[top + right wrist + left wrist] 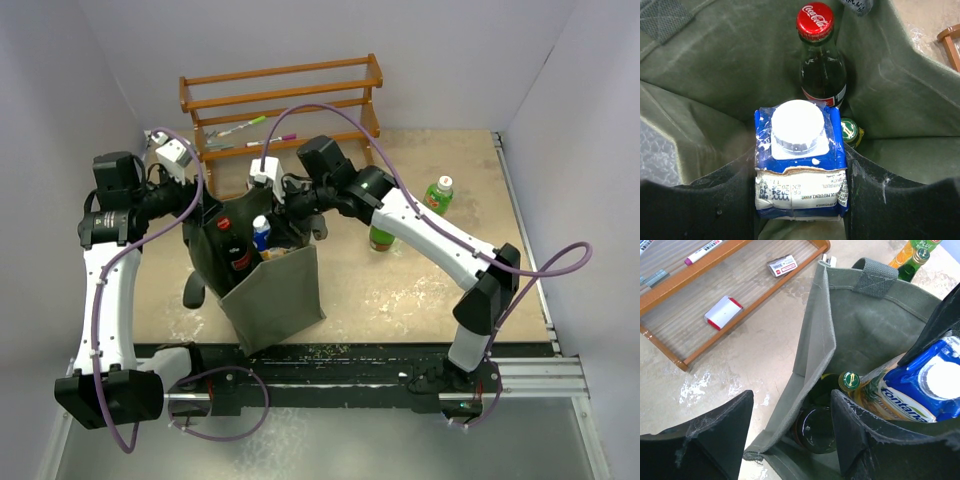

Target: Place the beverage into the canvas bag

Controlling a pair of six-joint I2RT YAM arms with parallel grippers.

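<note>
Boxy dark grey-green canvas bag (272,295) stands open on the sandy desk (420,290), near centre-left. Inside it, right jaws clamp a blue-and-white drink carton with white cap (799,165), beside a red-capped cola bottle (822,65). Left jaws gape wide astride the bag's left wall. Farther back: orange wooden rack (285,85).

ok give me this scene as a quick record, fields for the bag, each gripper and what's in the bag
bag: dark grey-green canvas bag, upright, mouth open
right gripper: shut on blue and white drink carton with white cap, in the bag's mouth
left gripper: open, fingers either side of the bag's wall
inside: red-capped glass cola bottle; green-capped bottle
on table: green plastic bottle with white cap
</note>
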